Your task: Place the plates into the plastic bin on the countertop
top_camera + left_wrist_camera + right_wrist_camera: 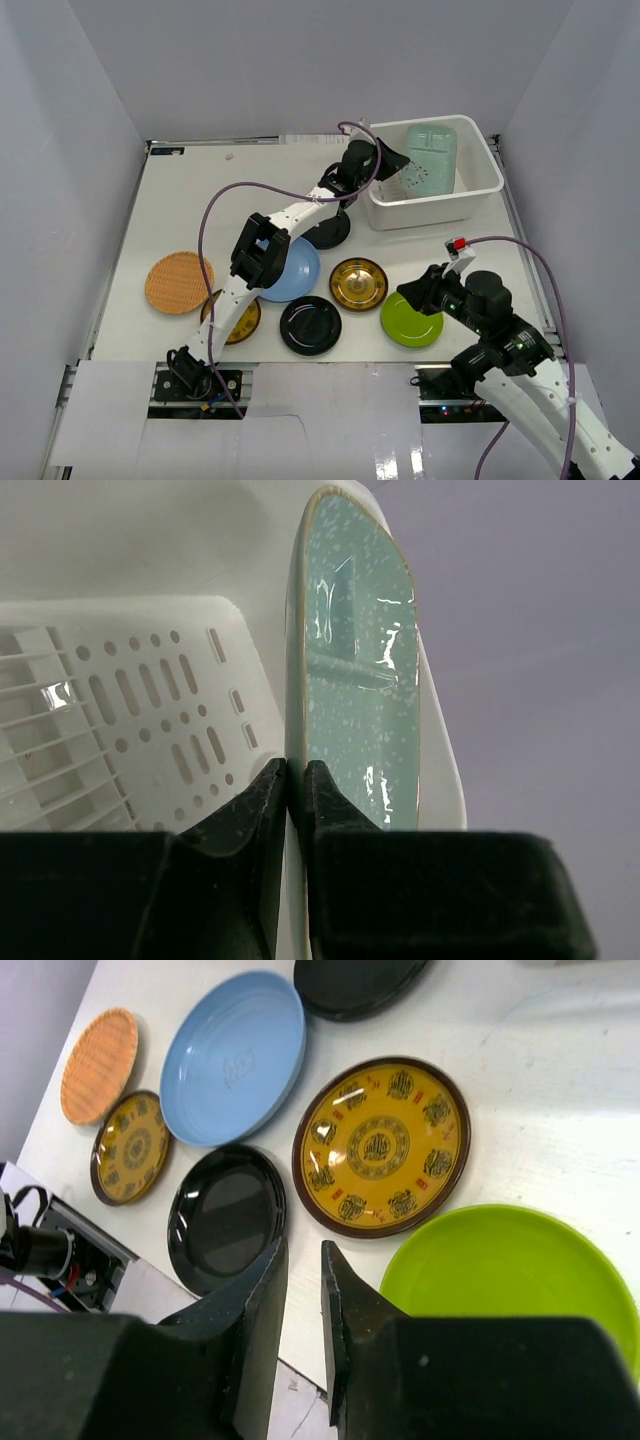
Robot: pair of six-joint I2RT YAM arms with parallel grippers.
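Plate (pixel 355 680) rim in left gripper (pixel 296 772), inside bin (pixel 150 700)

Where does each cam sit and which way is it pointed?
Top external: above and behind the bases, looking down at the countertop; left arm and right arm show.
Left wrist: faces into the plastic bin; left gripper pinches the pale green plate on edge.
Right wrist: looks down at the lime green plate; right gripper shows, empty.
Shared: top and left wrist both see that bin.
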